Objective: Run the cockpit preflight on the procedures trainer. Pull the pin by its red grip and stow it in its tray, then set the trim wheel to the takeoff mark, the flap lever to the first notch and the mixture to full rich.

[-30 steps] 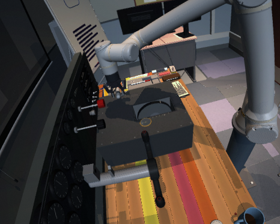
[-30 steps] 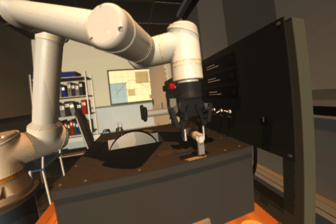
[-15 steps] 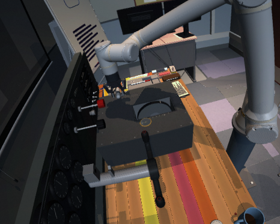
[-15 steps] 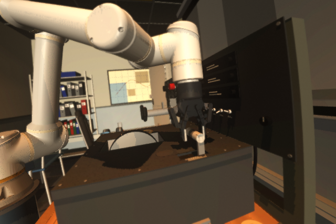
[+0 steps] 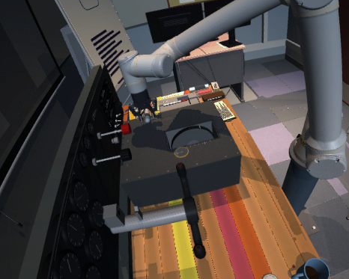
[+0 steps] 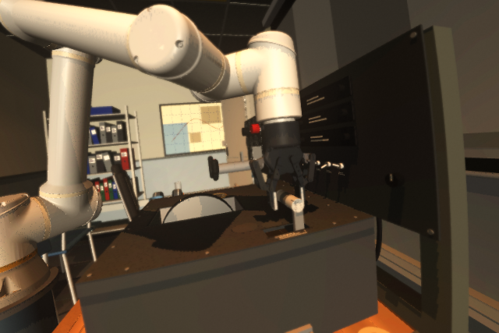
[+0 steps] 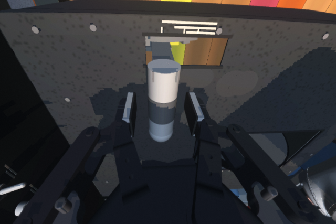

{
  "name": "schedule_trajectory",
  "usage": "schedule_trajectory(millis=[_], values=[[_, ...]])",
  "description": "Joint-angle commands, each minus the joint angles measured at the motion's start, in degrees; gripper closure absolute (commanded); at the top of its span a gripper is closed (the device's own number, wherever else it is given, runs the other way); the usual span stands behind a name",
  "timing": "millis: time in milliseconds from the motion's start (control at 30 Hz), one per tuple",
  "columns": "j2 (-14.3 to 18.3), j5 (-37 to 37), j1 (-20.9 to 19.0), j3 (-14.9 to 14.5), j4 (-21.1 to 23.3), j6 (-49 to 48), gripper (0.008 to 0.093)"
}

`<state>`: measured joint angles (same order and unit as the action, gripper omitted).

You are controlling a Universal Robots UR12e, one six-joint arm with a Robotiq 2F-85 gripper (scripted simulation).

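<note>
The flap lever's white cylindrical handle [image 7: 162,99] lies between the fingers of my gripper [image 7: 162,113], which is open and holds nothing; the lever stands in its slot [image 7: 187,50] at the far end of the dark console [image 5: 179,157]. From the second side camera the handle [image 6: 291,201] sits just under the gripper [image 6: 288,196]. The trim wheel [image 5: 192,134] sits in its recess mid-console. A red mixture knob [image 5: 126,128] and a black knob [image 5: 125,154] stick out of the instrument panel. A black bar with red ends [image 5: 188,209] lies over the console's near edge.
The upright instrument panel [image 6: 375,132] stands close beside the gripper, with toggle switches [image 6: 328,165] next to the fingers. A striped wooden bench [image 5: 227,235] carries the console. A blue mug [image 5: 315,269] sits at the bench's near corner.
</note>
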<state>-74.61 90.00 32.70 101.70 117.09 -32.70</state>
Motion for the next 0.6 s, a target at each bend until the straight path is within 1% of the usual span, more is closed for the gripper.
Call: schedule_trajectory(millis=[0, 167, 567], values=[[0.0, 0.0, 0.0, -0.1, 0.0, 0.0, 0.0434], [0.0, 0.0, 0.0, -0.1, 0.0, 0.0, 0.0439], [0.0, 0.0, 0.0, -0.1, 0.0, 0.0, 0.0679]])
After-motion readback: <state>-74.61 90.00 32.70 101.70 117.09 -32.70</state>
